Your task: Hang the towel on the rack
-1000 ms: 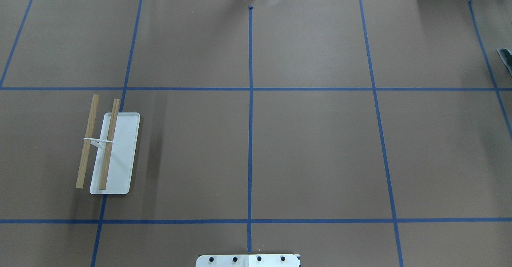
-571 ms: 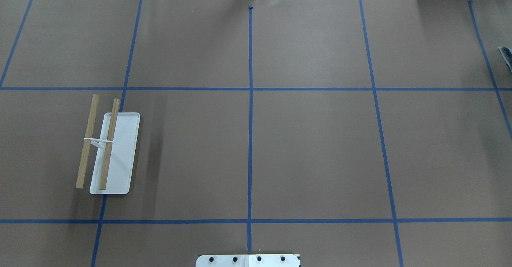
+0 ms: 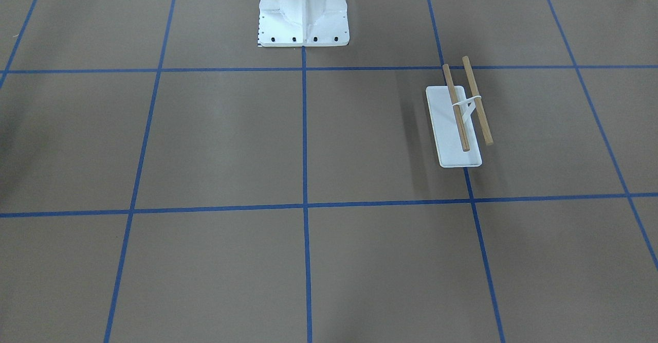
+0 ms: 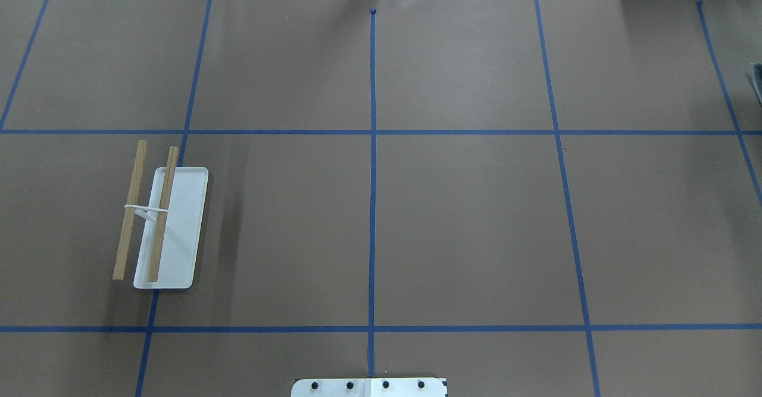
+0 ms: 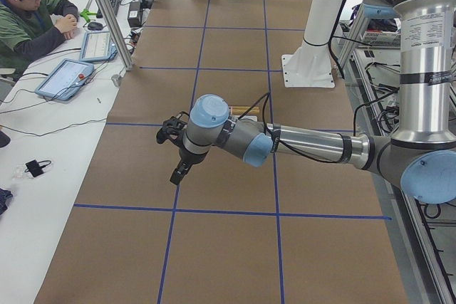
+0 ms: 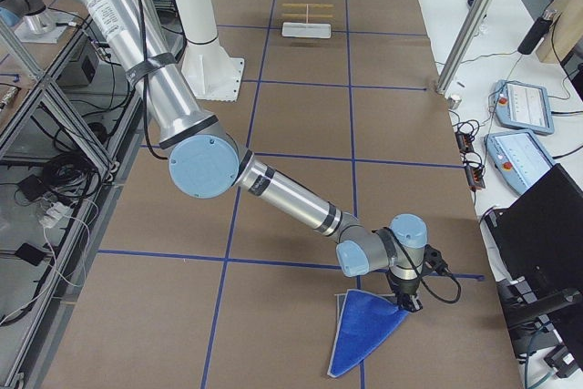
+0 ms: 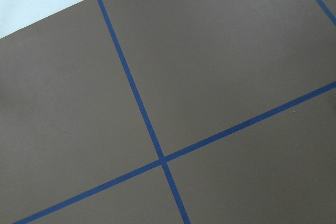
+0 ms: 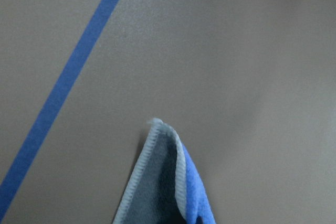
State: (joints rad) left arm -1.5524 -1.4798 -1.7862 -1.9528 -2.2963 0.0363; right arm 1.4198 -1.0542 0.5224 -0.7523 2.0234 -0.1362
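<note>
The rack (image 4: pixel 178 230) stands on the table's left side: white base, white bracket, two bare wooden dowels. It also shows in the front-facing view (image 3: pixel 455 142) and far off in the right view (image 6: pixel 308 21). The blue towel (image 6: pixel 364 330) lies at the table's right end, one corner raised under my right gripper (image 6: pixel 407 302). The right wrist view shows that grey-trimmed corner (image 8: pixel 163 182) lifted off the paper, with no fingers in view. The gripper is shut on the towel. My left gripper (image 5: pixel 179 173) hangs over bare table near the rack; I cannot tell its state.
The white bolted pedestal (image 3: pixel 303 8) stands at the robot's side of the table, mid-width. Blue tape lines (image 4: pixel 372 206) grid the brown paper. An operator (image 5: pixel 32 23) sits at a side bench with tablets.
A small dark sliver at the overhead view's right edge has slid further right, almost out of view. The rack has not moved.
</note>
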